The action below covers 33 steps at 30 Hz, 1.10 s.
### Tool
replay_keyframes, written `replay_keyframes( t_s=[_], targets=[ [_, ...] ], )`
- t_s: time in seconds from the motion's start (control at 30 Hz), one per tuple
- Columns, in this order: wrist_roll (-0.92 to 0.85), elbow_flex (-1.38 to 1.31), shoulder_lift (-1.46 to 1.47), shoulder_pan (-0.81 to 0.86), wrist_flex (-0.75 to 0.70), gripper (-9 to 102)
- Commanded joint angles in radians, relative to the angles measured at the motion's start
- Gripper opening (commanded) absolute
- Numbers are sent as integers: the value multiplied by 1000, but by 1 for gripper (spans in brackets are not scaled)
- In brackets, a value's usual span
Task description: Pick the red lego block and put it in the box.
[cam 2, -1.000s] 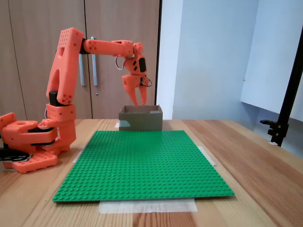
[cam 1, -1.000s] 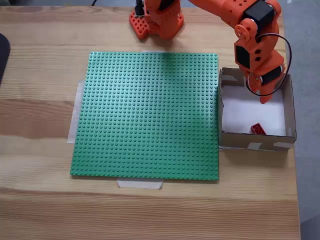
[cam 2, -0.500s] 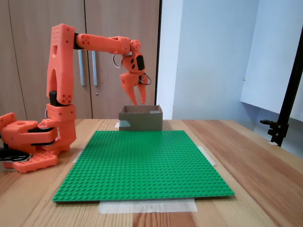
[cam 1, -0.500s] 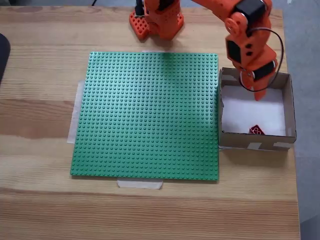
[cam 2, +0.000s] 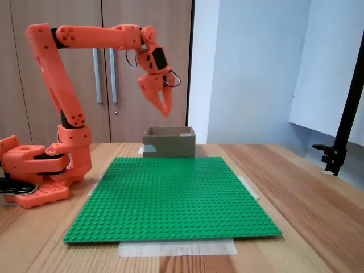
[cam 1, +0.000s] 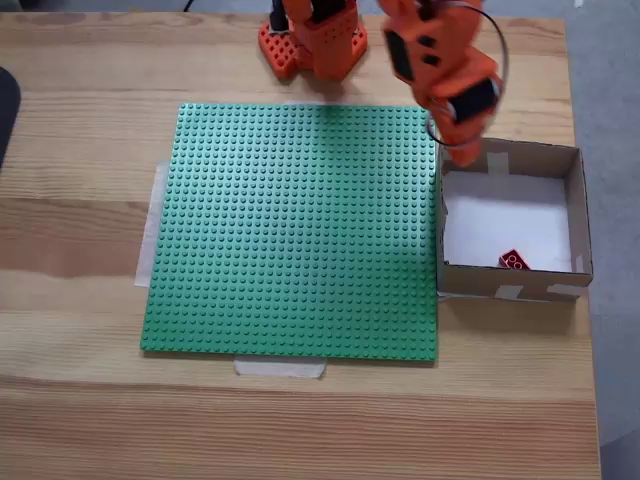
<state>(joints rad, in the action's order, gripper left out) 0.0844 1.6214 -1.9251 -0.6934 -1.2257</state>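
The red brick (cam 1: 515, 260) lies on the white floor of the box (cam 1: 577, 215), close against the wall at 6 o'clock and a little toward 3 o'clock from that wall's middle, sitting slightly askew. Two or three round studs show on its top; no writing can be read on them. In the side-on fixed view the box (cam 2: 169, 142) stands at the far edge of the green plate (cam 2: 170, 196), and its walls hide what is inside.

From above, the box sits just beside the green plate (cam 1: 300, 230), at the plate's 3 o'clock edge — touching it or nearly so. Pale tape patches mark the box's outer walls and carry no print. More pale tape peeks out from under the plate at 9 o'clock and 6 o'clock on the wooden worktop (cam 1: 80, 400).

The end effector (cam 2: 165, 108) hangs in the air well above the box, fingers pointing down and holding nothing. Seen from the side its two fingers taper to nearly one tip, so they look pressed together or almost so. In the view from above the end effector (cam 1: 462, 152) is over the box's corner at about 10 o'clock, by the plate's edge. A black cable loops off the wrist.

The arm's orange base (cam 1: 312, 40) stands at 12 o'clock of the plate. No brand or label is readable anywhere — the cupboard doors (cam 2: 114, 57) behind are plain.
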Motion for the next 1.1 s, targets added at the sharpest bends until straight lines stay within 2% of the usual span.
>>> replay_keyframes(
  t_s=[0.0,0.6,1.07],
  targets=[
    [-15,31,-135,52,8,-1],
    [-127,459,-670,451,71,-1],
    [-115,759,-828,580,224,-1]
  ],
)
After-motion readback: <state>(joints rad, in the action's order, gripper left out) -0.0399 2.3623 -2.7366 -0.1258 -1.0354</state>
